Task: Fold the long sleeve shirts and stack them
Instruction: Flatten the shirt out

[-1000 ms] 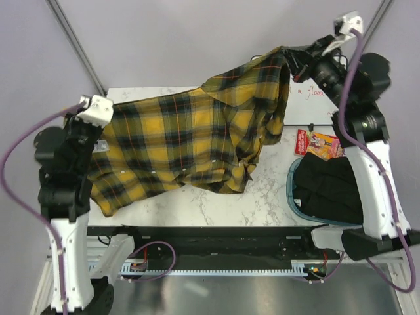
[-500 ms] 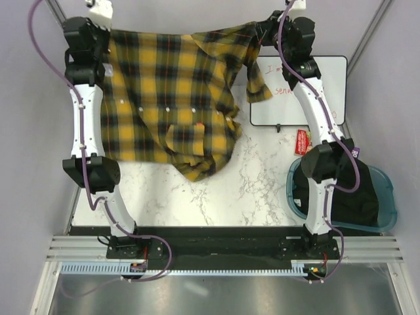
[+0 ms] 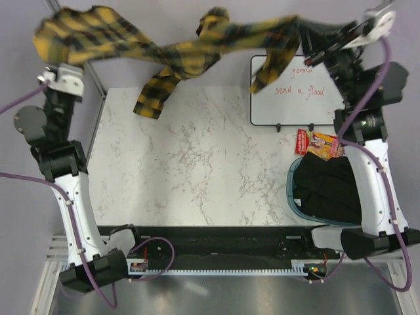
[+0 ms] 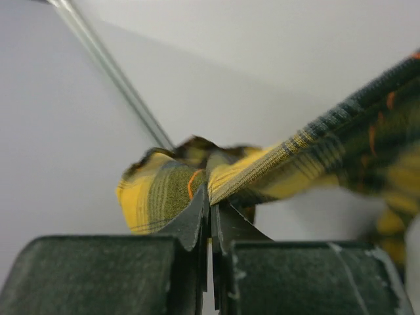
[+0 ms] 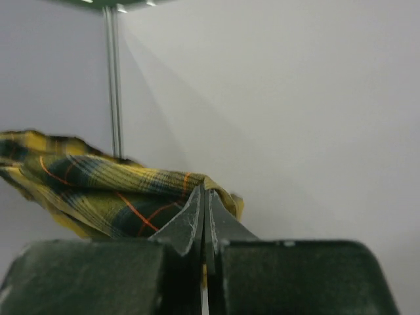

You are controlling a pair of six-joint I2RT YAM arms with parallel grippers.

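The yellow-and-black plaid long sleeve shirt (image 3: 190, 49) is held high above the table's far edge, stretched and blurred between both arms, with a sleeve end (image 3: 152, 98) hanging down. My left gripper (image 3: 56, 39) is shut on one edge of the shirt (image 4: 164, 190) at far left. My right gripper (image 3: 308, 36) is shut on the other edge (image 5: 118, 190) at far right. In both wrist views the jaws pinch plaid cloth against a plain grey wall.
A white marble table (image 3: 197, 170) lies below. A whiteboard (image 3: 298, 92) with red writing lies at the far right. A blue basket (image 3: 293, 190) holding dark cloth stands at the right, with a colourful packet (image 3: 319, 144) behind it.
Both arms swung the shirt up off the table. It hung spread flat between the grippers half a second ago and is now a stretched, twisted band in the air.
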